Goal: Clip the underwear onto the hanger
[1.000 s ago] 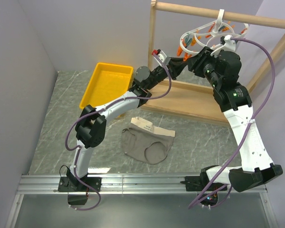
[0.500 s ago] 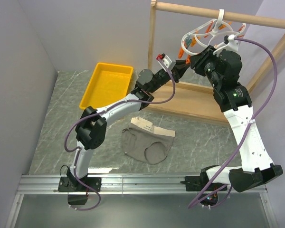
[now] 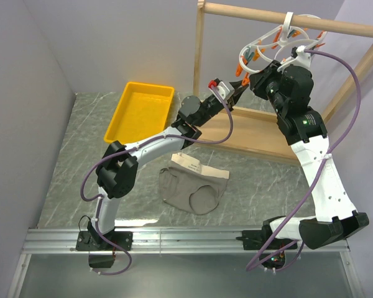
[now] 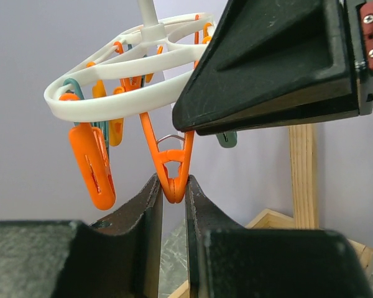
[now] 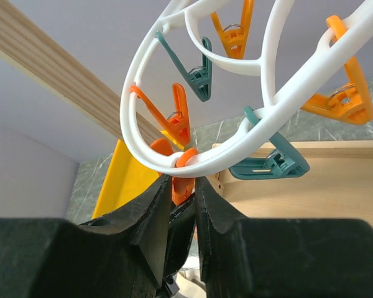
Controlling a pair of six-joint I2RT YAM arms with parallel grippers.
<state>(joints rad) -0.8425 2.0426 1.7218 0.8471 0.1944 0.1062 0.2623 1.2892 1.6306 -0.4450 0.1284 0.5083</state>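
The grey-taupe underwear lies flat on the marble table with its beige waistband toward the back, and neither gripper touches it. The white oval hanger hangs by its hook from the wooden rail, with orange and teal clothespins dangling. My left gripper reaches up to its left rim. In the left wrist view it is shut on the lower tip of an orange clothespin. My right gripper meets it from the right. In the right wrist view it is closing on the same orange clothespin, just under the ring.
A yellow tray sits at the back left of the table. The wooden rack frame stands at the back right on its flat wooden base. Grey walls close in the left and back sides.
My left arm has barely moved, keeping its gripper on the clothespin. The right gripper and the hanger have barely shifted. The underwear has not moved.
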